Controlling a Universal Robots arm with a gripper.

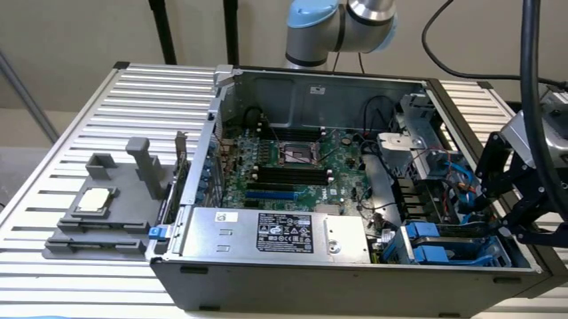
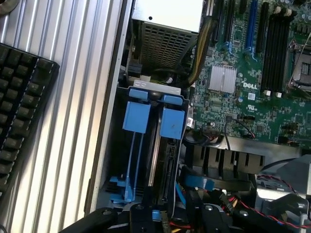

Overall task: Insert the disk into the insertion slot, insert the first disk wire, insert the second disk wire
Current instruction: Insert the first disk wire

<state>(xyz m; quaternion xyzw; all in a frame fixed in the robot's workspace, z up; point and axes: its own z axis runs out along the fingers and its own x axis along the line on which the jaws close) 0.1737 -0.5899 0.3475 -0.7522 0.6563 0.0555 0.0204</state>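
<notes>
The insertion slot (image 2: 114, 160) is the grey-metal bay at the case's front corner, on the exterior view's right (image 1: 448, 249). Two bright blue carrier tabs (image 2: 172, 121) stand side by side in it, also visible from outside (image 1: 424, 234). Between the blue rails runs a thin dark-and-silver edge (image 2: 167, 165), apparently the disk seated in the bay. My black gripper (image 1: 501, 222) hangs over the case's right wall, just above the bay's rear end (image 2: 165, 218). A small blue connector (image 2: 155, 214) lies at the gripper's tip. Blue disk wires (image 2: 194, 182) curl beside the bay.
The silver power-supply box (image 1: 275, 232) fills the case's front, with the green motherboard (image 1: 302, 166) behind it. A grey fixture with posts (image 1: 106, 212) stands on the slatted table (image 1: 89, 119) at the exterior view's left. A black keyboard (image 2: 19, 111) lies outside the case wall.
</notes>
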